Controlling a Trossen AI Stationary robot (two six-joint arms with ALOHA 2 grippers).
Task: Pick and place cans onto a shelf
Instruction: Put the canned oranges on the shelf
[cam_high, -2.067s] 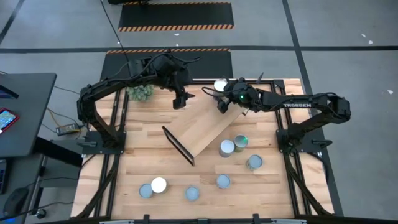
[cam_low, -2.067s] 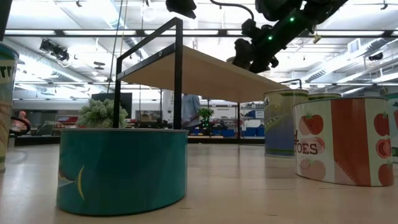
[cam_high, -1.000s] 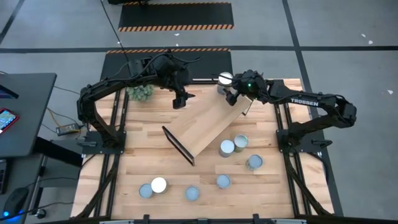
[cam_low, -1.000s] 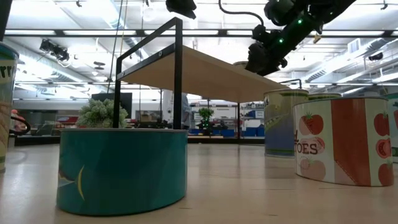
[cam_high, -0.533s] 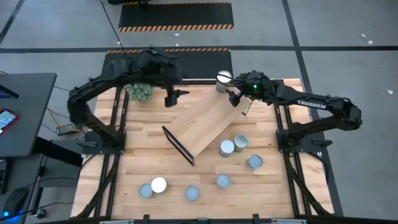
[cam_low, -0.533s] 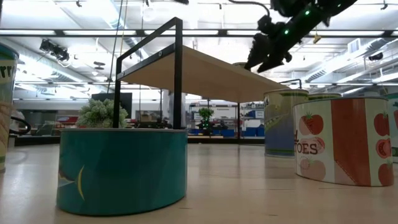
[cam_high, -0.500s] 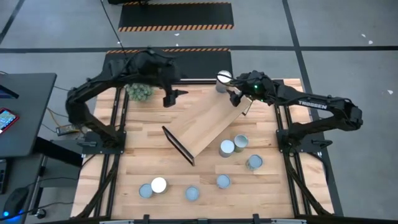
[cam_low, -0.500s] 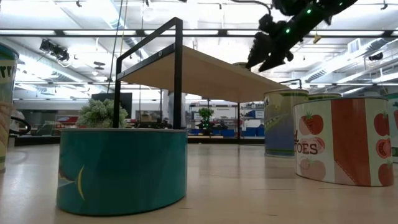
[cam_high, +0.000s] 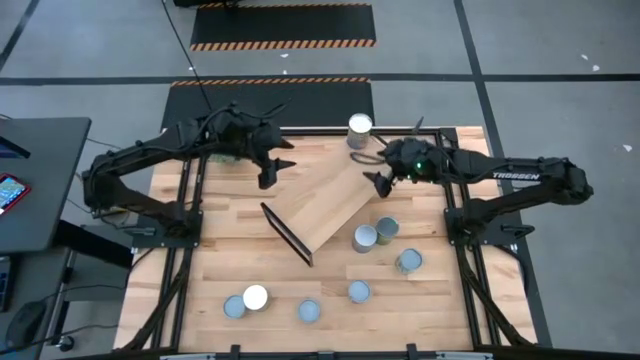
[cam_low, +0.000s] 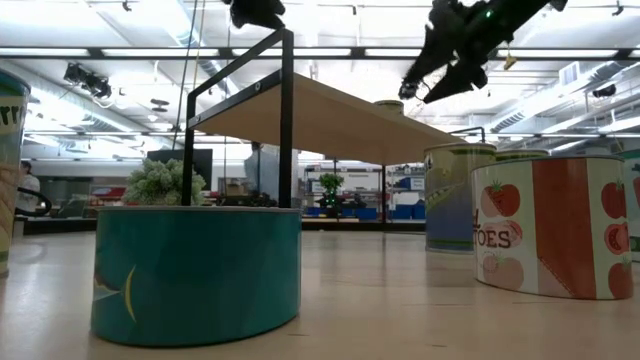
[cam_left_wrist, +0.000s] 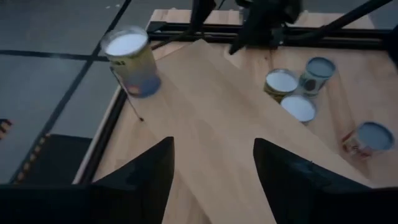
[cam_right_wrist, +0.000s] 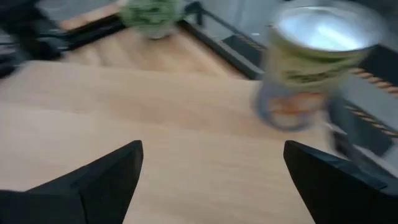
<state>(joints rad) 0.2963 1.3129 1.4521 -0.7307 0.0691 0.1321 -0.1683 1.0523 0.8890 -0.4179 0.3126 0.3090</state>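
1. The light-wood shelf (cam_high: 325, 203) lies diagonally across the wooden tabletop (cam_high: 220, 270); one white-topped can (cam_high: 359, 127) stands upright at its far end.
2. Seven more cans wait on the tabletop: three (cam_high: 378, 240) close together near the shelf's right side, four (cam_high: 246, 300) spread along the front edge.
3. The right gripper (cam_high: 376, 177) hangs above the shelf's far end, just apart from that can, fingers spread and empty.
4. The left gripper (cam_high: 272, 170) hovers over the far left tabletop, jaws spread, holding nothing.
5. A bushy plant (cam_low: 160, 184) sits at the far edge; beyond lies a bright, ceiling-lit hall.
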